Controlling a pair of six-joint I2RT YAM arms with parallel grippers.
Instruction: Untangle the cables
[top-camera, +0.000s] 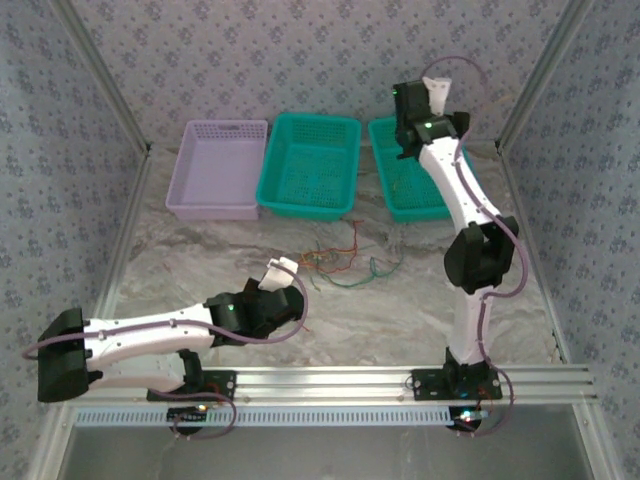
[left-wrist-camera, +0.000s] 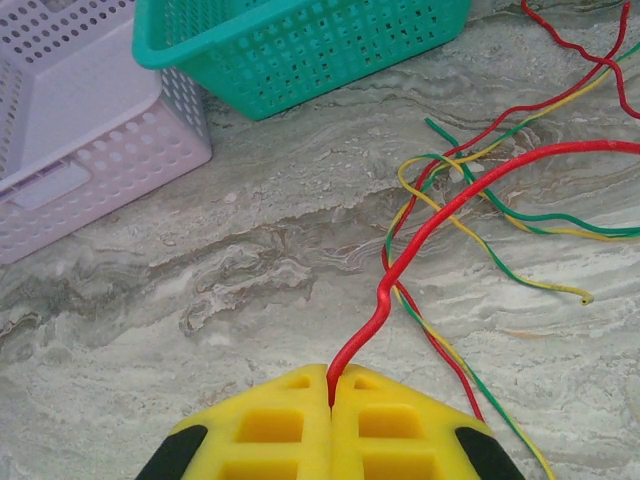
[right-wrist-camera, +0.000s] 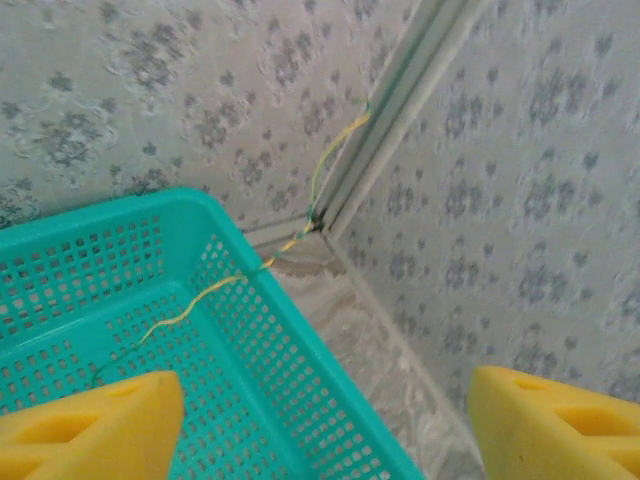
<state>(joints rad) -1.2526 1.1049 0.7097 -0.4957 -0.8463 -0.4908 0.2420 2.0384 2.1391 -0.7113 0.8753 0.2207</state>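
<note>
On the marbled table (top-camera: 180, 275), between patterned walls (top-camera: 300, 50), tangled cables (top-camera: 345, 260)

Tangled cables (top-camera: 345, 262) lie on the table (top-camera: 180, 275) beside the left fingers (top-camera: 281, 268); right fingers (top-camera: 435, 92) hang above a teal basket (top-camera: 388, 180).

Table (top-camera: 200, 270): grey-white marbled top, walled by patterned panels at 9, 12 and 3 o'clock. Three perforated baskets sat in a row along the 12 o'clock side: lilac basket (top-camera: 215, 208) toward 11, middle teal basket (top-camera: 305, 207) at 12 touching the lilac one, right teal basket (top-camera: 408, 212) toward 1, just beside the middle one. Cables (top-camera: 345, 262) lay in a loose tangle near table centre, at 6 o'clock from the teal baskets and apart from them; thin red, yellow and green strands crossed over each other in the left wrist view. Metal rail (top-camera: 340, 378) ran along the 6 o'clock edge
</note>
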